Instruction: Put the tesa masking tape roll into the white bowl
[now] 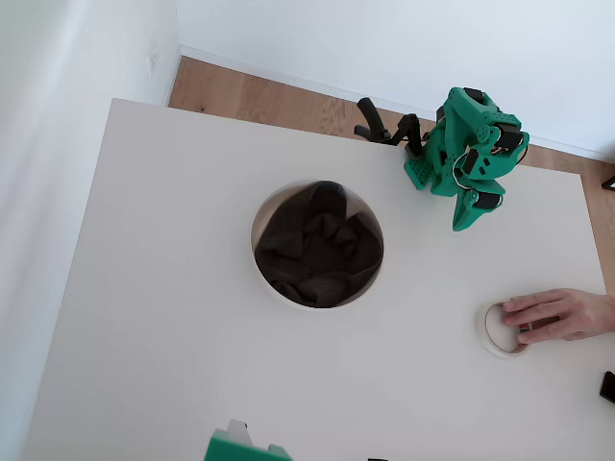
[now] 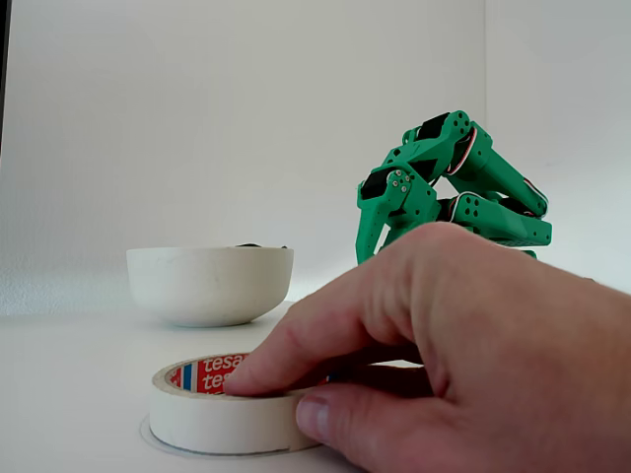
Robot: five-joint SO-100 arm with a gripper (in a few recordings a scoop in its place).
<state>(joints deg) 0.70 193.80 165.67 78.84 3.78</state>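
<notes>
Matt white table point(image 1: 173, 317), smooth white bowl point(image 2: 210, 284) with dark crumpled cloth point(image 1: 320, 246), matt cream paper tape roll point(image 2: 212, 417)

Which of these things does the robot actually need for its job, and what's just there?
Needed:
tape roll, lying flat on the table
white bowl with dark cloth inside
gripper on the folded green arm

Just there:
a person's hand resting on the tape roll
table

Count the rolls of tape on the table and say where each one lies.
1: the tesa masking tape roll lies flat near the table's right edge in the overhead view, under a person's hand, apart from the white bowl. The bowl's cloth could hide more.
</notes>
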